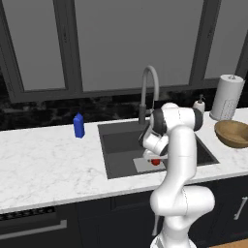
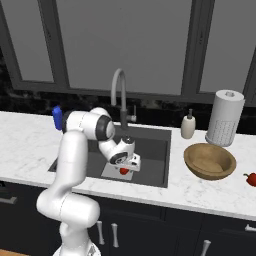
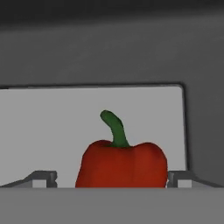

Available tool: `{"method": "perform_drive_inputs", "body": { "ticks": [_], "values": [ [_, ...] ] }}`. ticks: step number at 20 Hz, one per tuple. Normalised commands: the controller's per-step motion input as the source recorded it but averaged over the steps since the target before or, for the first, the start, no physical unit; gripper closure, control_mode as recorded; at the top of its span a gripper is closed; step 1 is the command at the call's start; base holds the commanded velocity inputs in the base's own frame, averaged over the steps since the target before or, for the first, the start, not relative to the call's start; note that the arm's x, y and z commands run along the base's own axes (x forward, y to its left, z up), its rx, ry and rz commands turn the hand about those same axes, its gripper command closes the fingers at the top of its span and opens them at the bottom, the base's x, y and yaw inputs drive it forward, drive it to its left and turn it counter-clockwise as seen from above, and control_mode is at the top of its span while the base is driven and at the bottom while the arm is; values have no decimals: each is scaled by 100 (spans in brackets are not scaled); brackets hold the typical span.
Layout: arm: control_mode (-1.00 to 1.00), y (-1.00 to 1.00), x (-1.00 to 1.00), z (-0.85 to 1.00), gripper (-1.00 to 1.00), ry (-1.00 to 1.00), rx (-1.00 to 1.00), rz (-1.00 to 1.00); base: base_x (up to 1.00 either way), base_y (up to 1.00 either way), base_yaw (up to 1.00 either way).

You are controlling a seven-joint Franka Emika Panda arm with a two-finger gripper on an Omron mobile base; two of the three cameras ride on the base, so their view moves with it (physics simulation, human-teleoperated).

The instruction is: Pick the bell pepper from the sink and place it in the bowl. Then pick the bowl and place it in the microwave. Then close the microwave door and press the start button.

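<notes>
In the sink (image 1: 118,145), on its pale patch (image 3: 52,131), the bell pepper (image 3: 122,164) lies on its side, stem toward twelve o'clock, directly between the spread, empty fingertips of the gripper (image 3: 112,179), so I judge closing straight on it should do.

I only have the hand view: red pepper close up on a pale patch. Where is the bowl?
Observer: The bowl sits on the counter right of the sink, in front of the paper towel roll.
Operator: Anything in it?
Observer: It looks empty.
Operator: Any other pepper around?
Observer: Yes, a second red one lies on the counter, right of the bowl.
Operator: Is my hand inside the basin?
Observer: Yes, the gripper is low in the sink over the bell pepper, fingers open.
</notes>
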Motion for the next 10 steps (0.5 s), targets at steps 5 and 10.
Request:
{"method": "perform_drive_inputs", "body": {
  "ticks": [5,10],
  "values": [
    [-100,0,24,-27,-100,0,0,0,0,0,0],
    [-100,0,6,-22,100,0,0,0,0,0,0]
  ]
}}
